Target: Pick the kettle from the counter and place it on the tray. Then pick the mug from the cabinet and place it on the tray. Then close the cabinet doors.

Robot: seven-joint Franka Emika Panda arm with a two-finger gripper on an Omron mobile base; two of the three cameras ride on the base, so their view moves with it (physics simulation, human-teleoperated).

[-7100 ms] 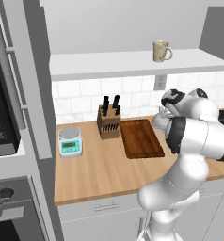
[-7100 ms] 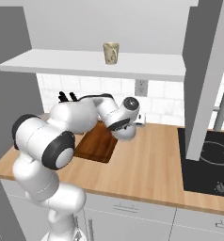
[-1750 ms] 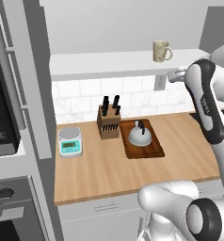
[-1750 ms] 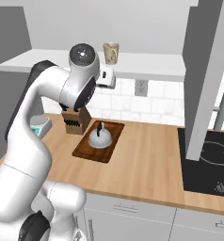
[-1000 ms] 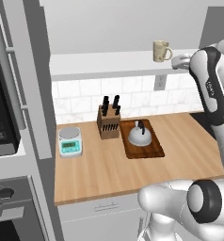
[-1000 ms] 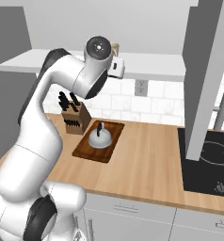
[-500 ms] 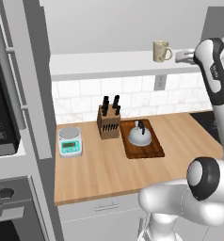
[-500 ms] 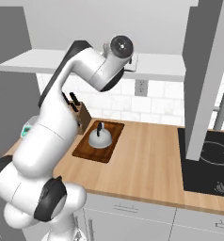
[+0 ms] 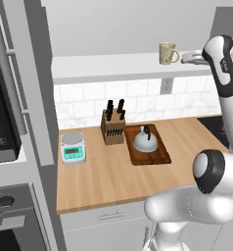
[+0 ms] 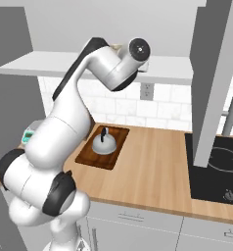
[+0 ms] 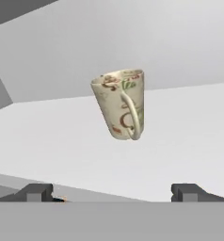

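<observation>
Gripper (image 11: 112,192) nearer the mug (image 11: 122,104), jaws wide; handle facing the hand view alone.

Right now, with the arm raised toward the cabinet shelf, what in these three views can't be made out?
- Mug in the right base view: hidden behind the arm's upper link.
- Fingers: just the tips clear the bottom edge in the hand view.
- Tray: its middle is covered by the kettle in the right base view.
- Kitchen scale: display too small to read in the left base view.
- Kettle: its spout can't be made out, too small.
</observation>
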